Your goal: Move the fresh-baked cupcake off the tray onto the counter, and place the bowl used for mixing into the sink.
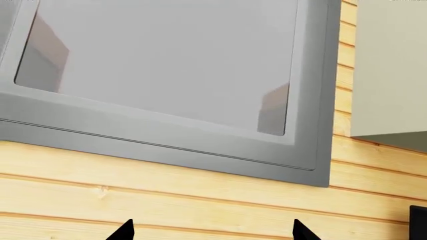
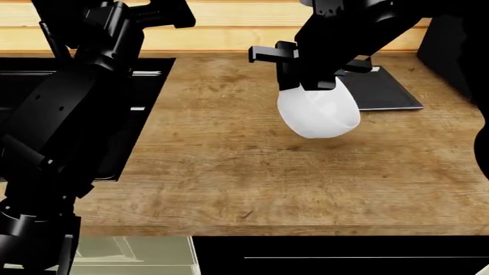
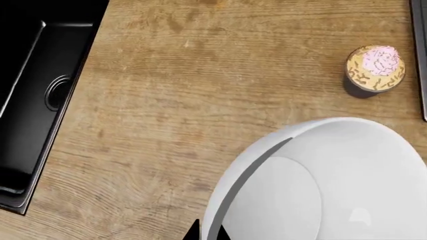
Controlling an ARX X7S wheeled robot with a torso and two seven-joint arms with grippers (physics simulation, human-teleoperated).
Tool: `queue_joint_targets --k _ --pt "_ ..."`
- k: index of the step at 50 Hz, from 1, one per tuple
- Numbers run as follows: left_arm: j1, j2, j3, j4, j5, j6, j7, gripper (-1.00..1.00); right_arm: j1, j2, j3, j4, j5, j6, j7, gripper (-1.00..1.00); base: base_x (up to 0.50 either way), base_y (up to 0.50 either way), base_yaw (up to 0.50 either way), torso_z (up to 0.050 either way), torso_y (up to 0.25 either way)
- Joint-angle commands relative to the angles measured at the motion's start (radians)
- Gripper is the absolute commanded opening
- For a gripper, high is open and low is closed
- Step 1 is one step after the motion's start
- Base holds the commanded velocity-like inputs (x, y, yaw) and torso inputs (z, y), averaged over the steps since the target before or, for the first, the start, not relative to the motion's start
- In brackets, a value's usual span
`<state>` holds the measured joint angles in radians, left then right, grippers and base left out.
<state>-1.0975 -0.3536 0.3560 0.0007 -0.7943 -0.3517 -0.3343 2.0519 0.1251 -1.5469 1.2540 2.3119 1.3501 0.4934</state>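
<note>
Bare worktop [image 2: 229,172] under right jaws, clamped on bowl [image 2: 319,113] rim, lifted; sink [image 3: 40,90] beyond. Left jaws spread, holding nothing.

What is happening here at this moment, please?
The right gripper holds the white bowl by its rim, tilted and lifted above the counter. The sink lies off to the side, and the bowl has not reached it. The cupcake already stands on the wood, off the tray. The left gripper is open and carries nothing, facing a window.
</note>
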Motion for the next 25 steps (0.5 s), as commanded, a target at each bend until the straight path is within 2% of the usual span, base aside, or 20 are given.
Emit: queue_joint_targets --k 1,25 --pt "0.000 0.000 0.003 -0.002 0.000 0.002 0.000 1.00 0.003 0.000 -0.002 0.000 -0.004 -0.003 -0.012 -1.00 0.00 0.17 0.00 0.000 0.000" --pt "0.021 -0.021 0.010 -0.007 -0.012 -0.026 -0.010 1.00 0.030 -0.018 -0.035 0.022 -0.011 0.003 -0.060 -1.00 0.00 0.21 0.00 0.000 0.000"
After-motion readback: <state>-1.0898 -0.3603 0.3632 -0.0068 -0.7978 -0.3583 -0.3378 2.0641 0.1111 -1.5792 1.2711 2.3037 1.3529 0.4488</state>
